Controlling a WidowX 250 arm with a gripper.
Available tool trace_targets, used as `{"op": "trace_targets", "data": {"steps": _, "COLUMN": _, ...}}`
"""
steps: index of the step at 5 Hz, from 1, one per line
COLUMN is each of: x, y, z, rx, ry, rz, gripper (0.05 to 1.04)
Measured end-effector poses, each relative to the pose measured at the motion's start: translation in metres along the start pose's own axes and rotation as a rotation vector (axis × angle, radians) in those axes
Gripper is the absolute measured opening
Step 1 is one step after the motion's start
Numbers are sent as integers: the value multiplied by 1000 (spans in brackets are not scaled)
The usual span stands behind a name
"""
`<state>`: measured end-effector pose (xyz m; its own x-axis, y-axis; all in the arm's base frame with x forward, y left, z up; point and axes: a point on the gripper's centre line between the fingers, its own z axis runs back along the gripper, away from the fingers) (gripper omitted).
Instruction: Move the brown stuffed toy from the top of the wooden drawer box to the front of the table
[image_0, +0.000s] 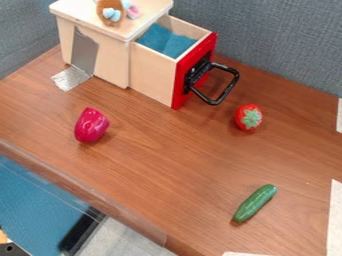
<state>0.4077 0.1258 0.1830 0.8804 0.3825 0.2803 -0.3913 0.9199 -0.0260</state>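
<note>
A wooden box (100, 42) stands at the upper left with its drawer (153, 70) pulled out; the drawer has a red front (180, 82), a black handle (230, 87) and blue cloth (165, 41) inside. A small brown toy (109, 12) with light blue and pink parts rests on the box top. On the table, a magenta pepper-like toy (91, 125) lies left of centre, a red strawberry-like toy (248, 117) with a green top sits just right of the handle, and a green cucumber (255, 203) lies at the lower right.
The brown wooden table (167, 165) meets grey-blue partitions (280, 45) behind. Silver tape (70, 78) joins the box to the table. A clear strip (87, 192) runs along the front left edge. White pieces (336, 220) lie at the right edge.
</note>
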Motion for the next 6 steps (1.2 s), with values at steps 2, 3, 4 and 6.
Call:
{"op": "trace_targets", "data": {"steps": 2, "x": -2, "y": 18, "z": -29, "rx": 81, "ry": 52, "rz": 22, "gripper": 1001}}
{"op": "trace_targets", "data": {"steps": 3, "x": -7, "y": 26, "z": -52, "rx": 106, "ry": 110, "rz": 30, "gripper": 1001}}
{"op": "trace_targets", "data": {"steps": 4, "x": -7, "y": 41, "z": -61, "rx": 131, "ry": 134, "rz": 69, "gripper": 1001}}
{"op": "trace_targets", "data": {"steps": 6, "x": -9, "y": 42, "z": -75, "rx": 124, "ry": 163, "rz": 74, "gripper": 685}}
